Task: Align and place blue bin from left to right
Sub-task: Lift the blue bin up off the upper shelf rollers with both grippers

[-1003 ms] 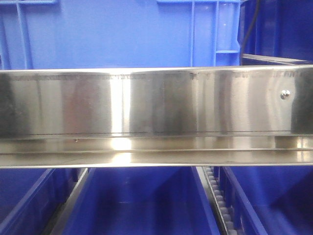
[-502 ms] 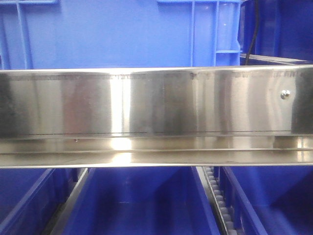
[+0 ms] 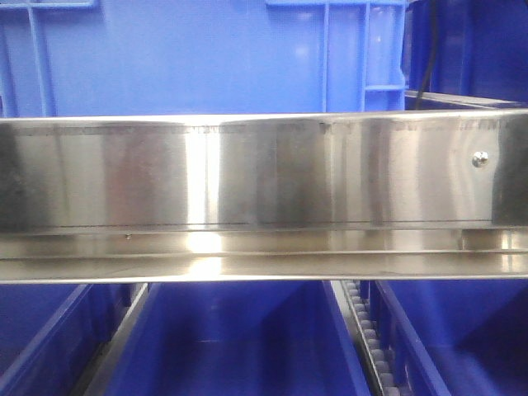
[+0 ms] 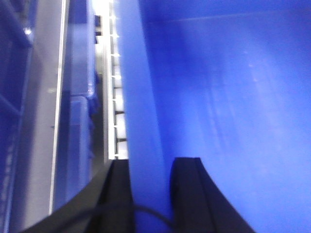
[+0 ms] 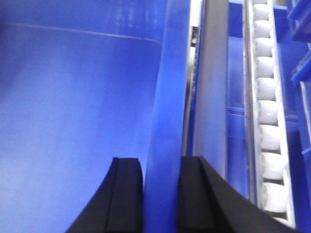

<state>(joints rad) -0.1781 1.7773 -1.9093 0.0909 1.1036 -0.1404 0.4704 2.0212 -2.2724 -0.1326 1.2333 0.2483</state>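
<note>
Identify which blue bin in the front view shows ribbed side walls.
The blue bin above the steel rail, left of the black cable; the bins below show open interiors.

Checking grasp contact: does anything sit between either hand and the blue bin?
Nothing visible does. The left hand and the right hand each straddle a side wall of the blue bin, closed against both of its faces with no gap showing.

A shiny steel rail (image 3: pixel 247 177) spans above a white roller track (image 3: pixel 360 318).
</note>
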